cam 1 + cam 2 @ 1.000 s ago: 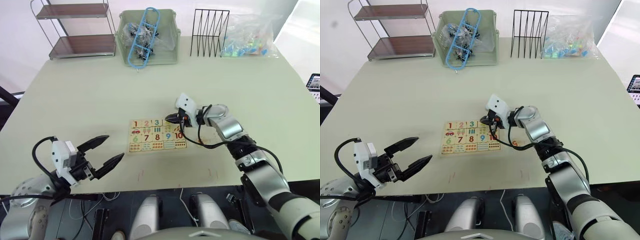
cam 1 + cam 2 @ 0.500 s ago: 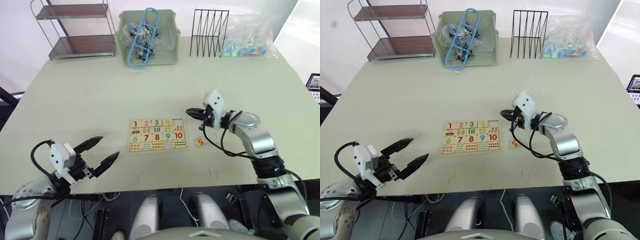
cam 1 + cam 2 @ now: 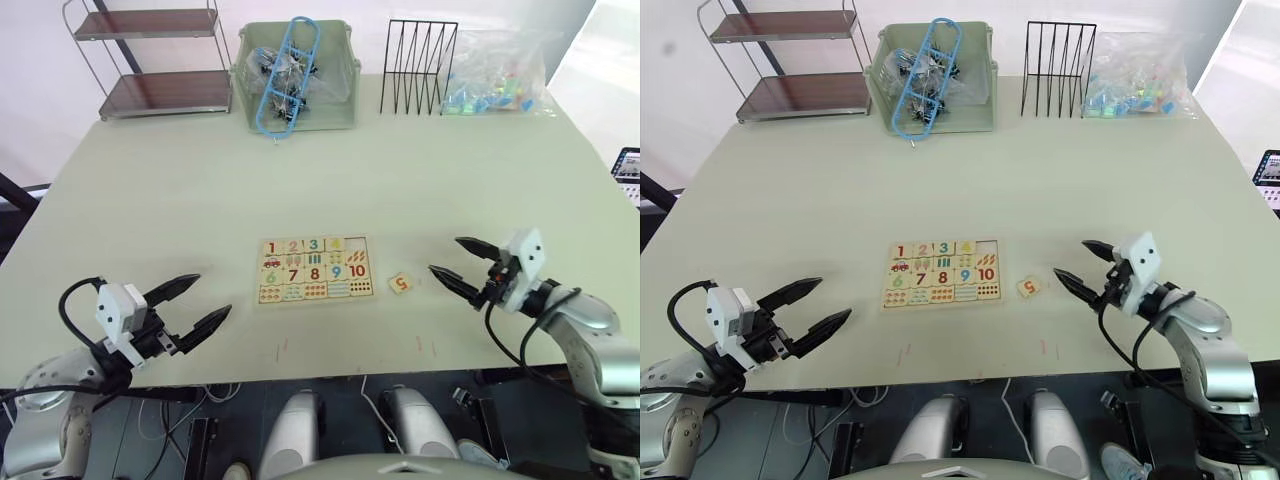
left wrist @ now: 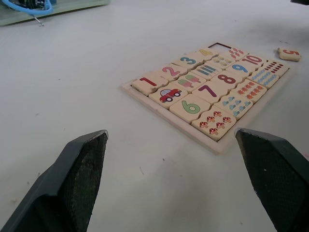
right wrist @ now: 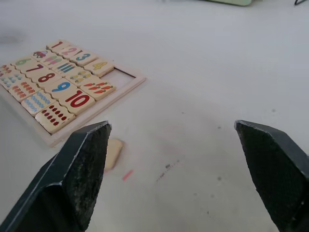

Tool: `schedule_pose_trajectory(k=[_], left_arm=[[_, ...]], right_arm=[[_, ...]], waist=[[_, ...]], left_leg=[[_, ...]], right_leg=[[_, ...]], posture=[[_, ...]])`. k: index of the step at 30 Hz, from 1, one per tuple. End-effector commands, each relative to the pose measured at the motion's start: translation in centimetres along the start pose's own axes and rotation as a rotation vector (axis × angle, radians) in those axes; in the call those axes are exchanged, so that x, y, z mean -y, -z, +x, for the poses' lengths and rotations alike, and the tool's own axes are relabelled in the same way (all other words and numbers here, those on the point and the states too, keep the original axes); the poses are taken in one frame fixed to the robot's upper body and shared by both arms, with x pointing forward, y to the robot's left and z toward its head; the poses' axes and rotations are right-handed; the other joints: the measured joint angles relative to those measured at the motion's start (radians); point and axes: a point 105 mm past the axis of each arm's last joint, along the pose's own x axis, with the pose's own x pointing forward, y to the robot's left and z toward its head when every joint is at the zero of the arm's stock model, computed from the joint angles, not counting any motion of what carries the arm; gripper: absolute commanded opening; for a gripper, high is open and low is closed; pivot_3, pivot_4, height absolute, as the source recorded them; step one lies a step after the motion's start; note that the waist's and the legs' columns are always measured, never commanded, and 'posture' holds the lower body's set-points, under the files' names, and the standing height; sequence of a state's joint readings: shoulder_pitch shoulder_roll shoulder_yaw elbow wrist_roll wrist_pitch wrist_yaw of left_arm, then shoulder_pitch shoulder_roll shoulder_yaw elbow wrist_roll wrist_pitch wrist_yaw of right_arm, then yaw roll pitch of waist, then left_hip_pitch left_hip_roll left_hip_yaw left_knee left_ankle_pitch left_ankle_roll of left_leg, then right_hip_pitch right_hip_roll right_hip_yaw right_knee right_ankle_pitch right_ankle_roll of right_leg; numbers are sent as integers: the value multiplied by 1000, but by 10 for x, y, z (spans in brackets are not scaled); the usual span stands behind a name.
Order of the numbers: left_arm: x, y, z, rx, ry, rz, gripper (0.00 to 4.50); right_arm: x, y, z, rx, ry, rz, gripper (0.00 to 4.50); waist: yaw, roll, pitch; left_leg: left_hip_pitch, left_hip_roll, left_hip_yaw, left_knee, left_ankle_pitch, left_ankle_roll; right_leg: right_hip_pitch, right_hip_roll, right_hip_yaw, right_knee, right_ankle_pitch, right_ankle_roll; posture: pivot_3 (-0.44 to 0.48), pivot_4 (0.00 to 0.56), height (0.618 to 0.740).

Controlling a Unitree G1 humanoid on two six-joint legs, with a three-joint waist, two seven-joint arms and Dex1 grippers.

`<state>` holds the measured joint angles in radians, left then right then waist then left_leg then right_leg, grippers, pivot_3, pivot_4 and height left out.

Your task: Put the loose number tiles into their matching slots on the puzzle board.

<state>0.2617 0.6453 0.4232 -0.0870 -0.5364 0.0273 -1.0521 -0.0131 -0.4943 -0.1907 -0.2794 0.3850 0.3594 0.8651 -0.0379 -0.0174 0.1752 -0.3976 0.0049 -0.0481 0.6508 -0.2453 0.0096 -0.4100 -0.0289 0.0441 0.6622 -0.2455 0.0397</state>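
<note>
Lying flat near the middle of the pale table point(image 3: 150, 190), the rectangular pale-wood puzzle board point(image 3: 314, 270) carries tiles 1 to 4 in its top row, with the square end slot point(image 5: 121, 79) bare. Just beside the board's right edge rests the small pale-wood tile with an orange 5 point(image 3: 401, 283). Both black two-fingered grippers, left point(image 3: 197, 303) and right point(image 3: 461, 264), hover spread wide and empty near the table's front edge.

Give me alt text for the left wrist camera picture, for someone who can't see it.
A wooden puzzle board lies flat on a pale table, with tiles 1 to 4 seated in its top row and the last slot empty. The loose 5 tile lies on the table just past the board's far end. The left gripper hangs open in front.
</note>
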Motion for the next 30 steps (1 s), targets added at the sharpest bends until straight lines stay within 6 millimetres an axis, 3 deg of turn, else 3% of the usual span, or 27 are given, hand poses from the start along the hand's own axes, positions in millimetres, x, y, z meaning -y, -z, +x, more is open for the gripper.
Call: schedule_pose_trajectory(k=[1,12,30], left_arm=[[-3,-7,-3,7,4,15,4500],[4,-3,-14,-6,-6,-5,4500],[9,2,-23,-2,-20,-27,4500]], right_arm=[[5,-7,-23,39,39,-47,4341],[5,22,-76,4,197,-78,4341],[-14,31,-80,82,266,-59,4341]], waist=[[2,0,0],[4,-1,0],[5,-1,0]], left_leg=[[0,0,0,0,0,0],[1,0,1,0,0,0],[1,1,2,0,0,0]], right_leg=[[0,0,0,0,0,0],[1,0,1,0,0,0],[1,-3,2,0,-4,-1]], posture=[[0,150,739],[0,150,739],[0,150,739]])
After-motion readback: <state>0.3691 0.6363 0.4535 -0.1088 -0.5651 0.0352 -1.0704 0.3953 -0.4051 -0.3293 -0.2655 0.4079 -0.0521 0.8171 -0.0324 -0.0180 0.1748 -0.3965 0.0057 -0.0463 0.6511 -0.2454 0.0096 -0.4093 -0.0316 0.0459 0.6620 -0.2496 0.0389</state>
